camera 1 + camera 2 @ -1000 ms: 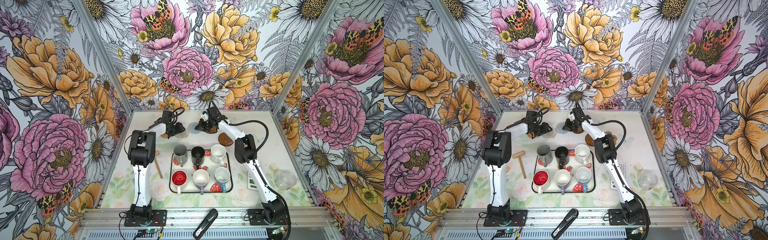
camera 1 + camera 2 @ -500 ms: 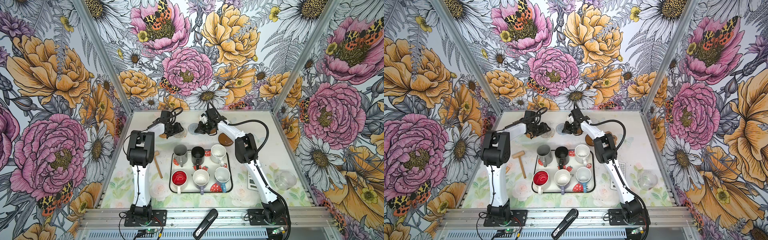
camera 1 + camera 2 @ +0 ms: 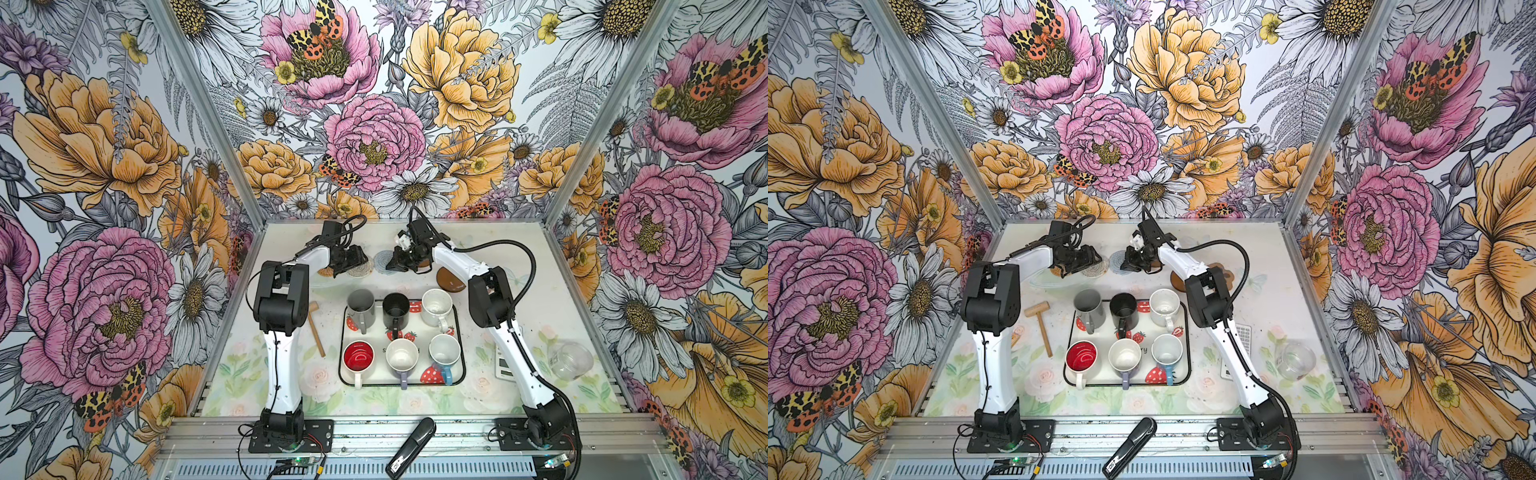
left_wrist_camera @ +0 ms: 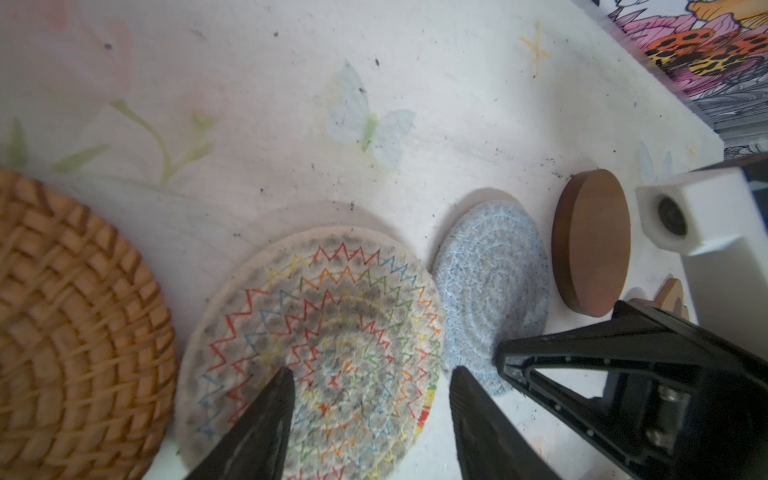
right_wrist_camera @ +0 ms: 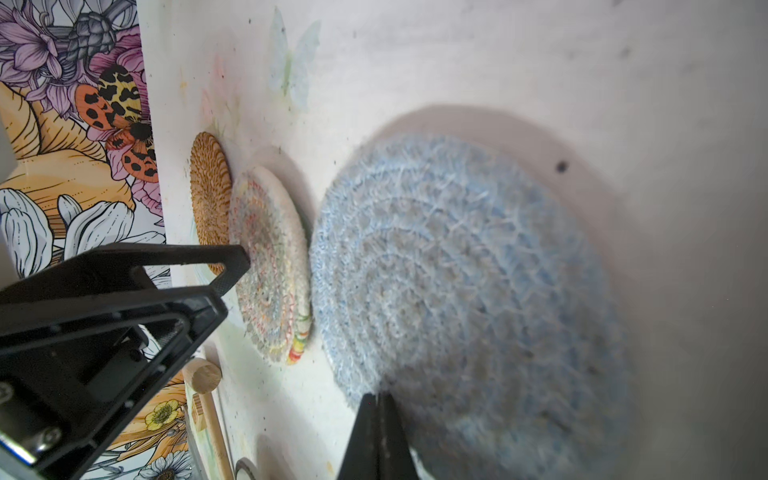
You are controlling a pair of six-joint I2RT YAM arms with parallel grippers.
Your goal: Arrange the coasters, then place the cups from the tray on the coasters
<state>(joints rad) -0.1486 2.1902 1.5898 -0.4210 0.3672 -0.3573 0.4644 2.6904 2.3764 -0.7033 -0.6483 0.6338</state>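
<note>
Fingers of the left gripper [image 4: 374, 390] stand apart and empty above the cream crochet coaster [image 4: 324, 328], one tip over its weave and the other at its edge, just beside the grey-blue coaster [image 4: 490, 278]. The right gripper [image 5: 380, 415] has its fingers pressed together at that grey-blue coaster's rim; I cannot tell whether they nip the edge. The rattan coaster [image 4: 75, 324] lies on the cream one's far side, and a brown disc [image 4: 590, 245] lies beyond the grey-blue one. In both top views this row sits toward the back wall. Nearer the front, well apart from it, the tray [image 3: 378, 376] carries all six cups [image 3: 401, 355].
</note>
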